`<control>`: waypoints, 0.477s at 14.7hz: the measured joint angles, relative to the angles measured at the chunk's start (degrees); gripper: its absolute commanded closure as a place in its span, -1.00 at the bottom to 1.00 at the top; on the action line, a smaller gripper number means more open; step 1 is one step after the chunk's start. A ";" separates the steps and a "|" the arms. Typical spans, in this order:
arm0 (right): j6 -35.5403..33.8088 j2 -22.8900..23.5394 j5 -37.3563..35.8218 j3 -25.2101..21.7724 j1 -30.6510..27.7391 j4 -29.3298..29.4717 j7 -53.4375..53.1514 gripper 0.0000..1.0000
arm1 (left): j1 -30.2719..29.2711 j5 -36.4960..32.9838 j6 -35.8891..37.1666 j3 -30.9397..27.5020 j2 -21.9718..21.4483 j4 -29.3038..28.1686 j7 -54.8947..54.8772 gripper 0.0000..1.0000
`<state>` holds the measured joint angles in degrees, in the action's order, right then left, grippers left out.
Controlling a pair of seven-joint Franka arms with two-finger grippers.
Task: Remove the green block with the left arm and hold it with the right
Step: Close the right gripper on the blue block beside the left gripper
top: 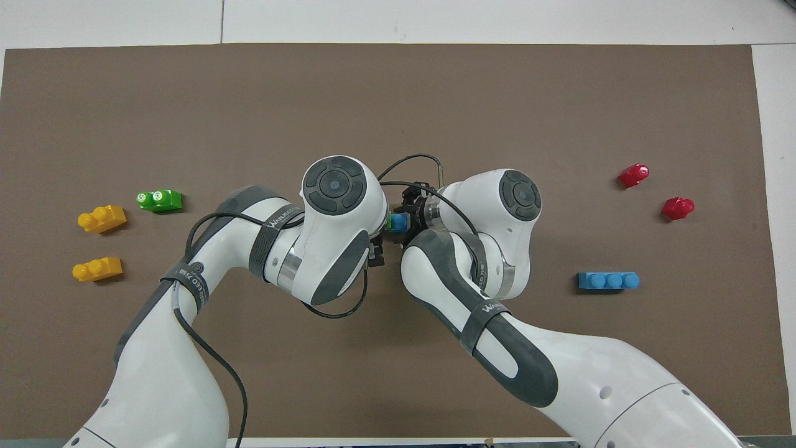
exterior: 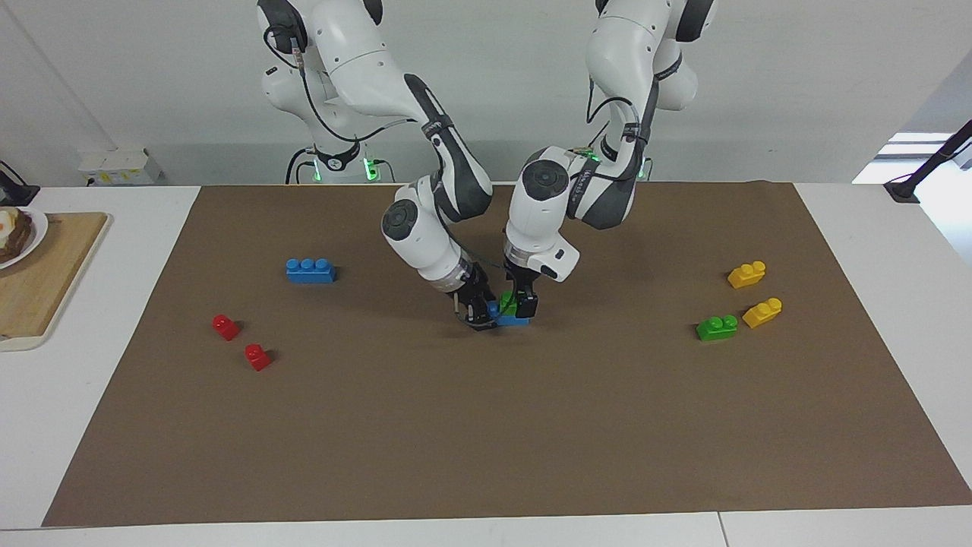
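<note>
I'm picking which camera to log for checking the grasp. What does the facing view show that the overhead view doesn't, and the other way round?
Only the facing view shows both grippers at the stack: the right gripper on the blue block, the left gripper around the green block on top of it. It alone shows the cutting board and plate.

In the overhead view the arms cover the grippers; only a bit of green and blue shows. It adds nothing else.

Both show the spare blue block, green block, two yellow blocks and two red blocks.
</note>
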<state>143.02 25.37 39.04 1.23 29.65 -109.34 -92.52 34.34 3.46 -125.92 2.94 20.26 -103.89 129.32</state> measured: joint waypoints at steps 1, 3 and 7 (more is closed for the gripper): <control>0.00 0.00 0.12 -0.03 0.00 0.00 0.00 1.00 | 0.04 0.00 0.00 0.00 0.00 -0.03 0.00 -1.00; 0.05 0.00 0.18 -0.06 0.00 -0.01 0.00 1.00 | 0.05 0.00 0.00 0.00 0.00 -0.07 0.01 -1.00; 0.71 0.00 0.30 -0.08 -0.01 -0.05 -0.01 1.00 | 0.05 0.00 0.00 0.00 0.00 -0.10 0.01 -0.92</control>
<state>143.72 25.37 39.34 1.15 29.64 -109.39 -92.52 34.38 3.46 -125.92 2.94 20.27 -103.99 129.33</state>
